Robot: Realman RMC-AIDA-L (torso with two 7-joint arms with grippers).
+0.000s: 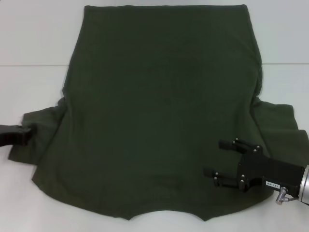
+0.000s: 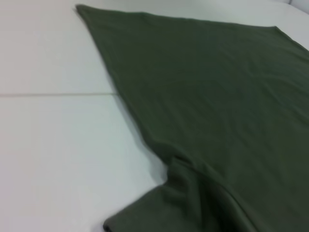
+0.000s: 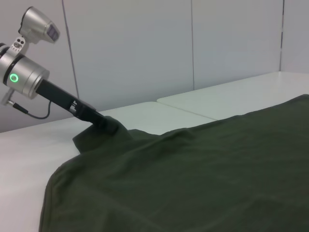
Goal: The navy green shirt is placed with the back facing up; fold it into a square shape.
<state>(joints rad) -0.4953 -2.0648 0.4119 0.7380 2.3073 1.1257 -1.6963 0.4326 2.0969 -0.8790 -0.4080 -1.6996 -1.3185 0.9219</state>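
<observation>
1. The shirt (image 1: 159, 111) lies spread flat, back up, on the white table (image 1: 29, 43), collar toward the robot; no fold is made yet, so the whole folding remains.
2. The left gripper (image 1: 30, 134) touches the left sleeve's edge; it has pinched the cloth.
3. The right gripper (image 1: 216, 158) hovers over the shirt near the right sleeve, fingers apart, holding nothing.
</observation>
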